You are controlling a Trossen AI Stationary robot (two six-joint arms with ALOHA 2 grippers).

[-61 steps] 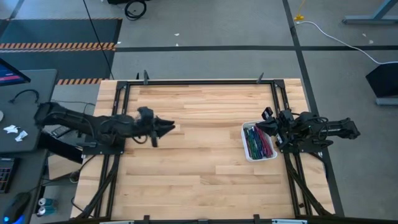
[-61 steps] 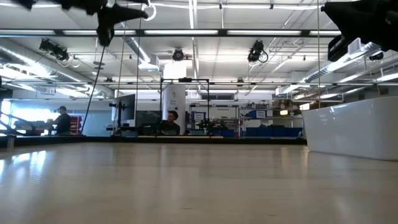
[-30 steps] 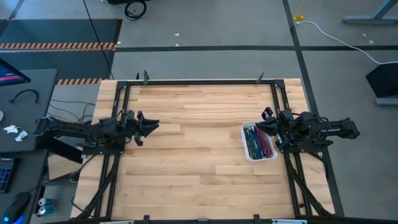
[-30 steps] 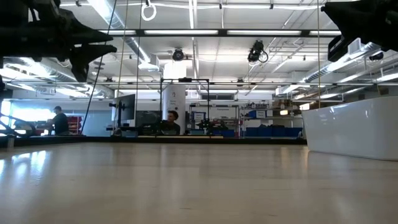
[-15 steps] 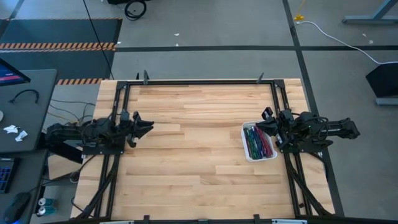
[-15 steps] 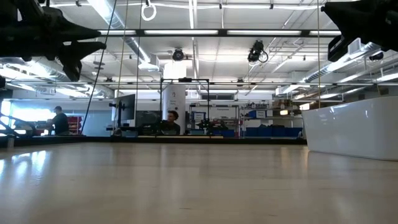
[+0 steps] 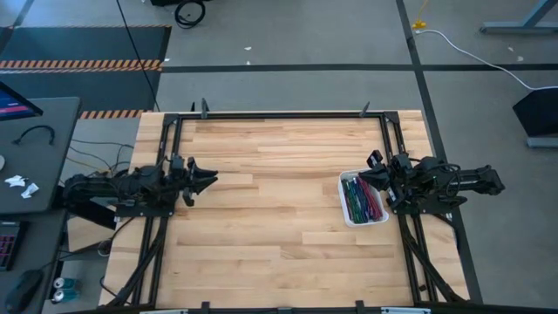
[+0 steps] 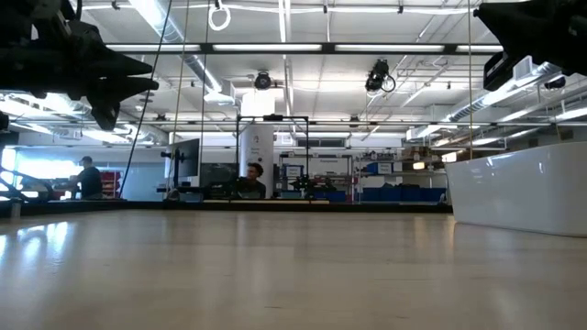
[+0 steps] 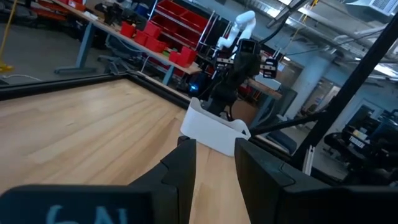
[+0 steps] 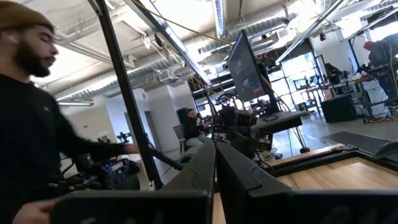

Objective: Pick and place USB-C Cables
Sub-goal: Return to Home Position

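You have one desk (image 7: 279,218) in front of you, and it carries one white bin (image 8: 518,188). Two tools work over it: the left tool (image 7: 209,177) and the right tool (image 7: 364,174). The bin holds one packed cluster of USB-C Cables (image 7: 362,199). You can pick out green, magenta and maroon strands, but they overlap too tightly for an exact count. In the room beyond, the low view gives you two people: a standing person (image 8: 87,176) and a seated person (image 8: 249,179).

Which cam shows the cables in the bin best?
High view: it looks down into the white bin at the coloured cables. Low and left wrist views show only the bin's outer wall; right wrist shows neither.
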